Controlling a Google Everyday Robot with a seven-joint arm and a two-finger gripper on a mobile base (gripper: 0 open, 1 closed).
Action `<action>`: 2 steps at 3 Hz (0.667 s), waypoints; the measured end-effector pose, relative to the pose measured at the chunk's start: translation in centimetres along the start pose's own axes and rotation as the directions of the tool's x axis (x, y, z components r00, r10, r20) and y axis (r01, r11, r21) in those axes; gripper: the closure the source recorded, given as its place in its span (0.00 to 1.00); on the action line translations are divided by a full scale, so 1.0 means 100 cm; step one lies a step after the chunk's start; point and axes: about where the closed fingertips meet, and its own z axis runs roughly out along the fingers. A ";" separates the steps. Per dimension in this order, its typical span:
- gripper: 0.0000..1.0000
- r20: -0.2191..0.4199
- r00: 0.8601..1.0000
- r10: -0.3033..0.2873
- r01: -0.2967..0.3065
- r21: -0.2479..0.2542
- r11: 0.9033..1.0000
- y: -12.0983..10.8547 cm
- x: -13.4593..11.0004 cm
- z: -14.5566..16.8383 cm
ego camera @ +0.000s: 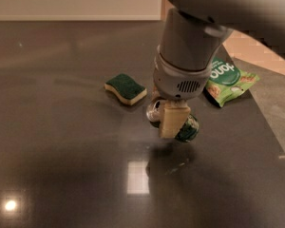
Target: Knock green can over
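The green can is on its side, silver top pointing left, just right of the table's middle. My gripper comes down from above and is opening around it. One beige finger pad crosses the can's front; the other finger is hidden behind the can. The can's dark reflection shows on the table right below it. The can hangs clear of the table.
A green-and-yellow sponge lies left of the can. A light green snack bag lies behind on the right. The glossy dark table ends at a right edge, with lighter floor beyond.
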 end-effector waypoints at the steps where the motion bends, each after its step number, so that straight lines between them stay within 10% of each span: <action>1: 0.59 -0.093 0.996 -0.015 0.014 -0.004 1.000 0.000 0.017 0.012; 2: 0.36 -0.145 0.989 -0.035 0.033 -0.019 0.999 0.002 0.025 0.024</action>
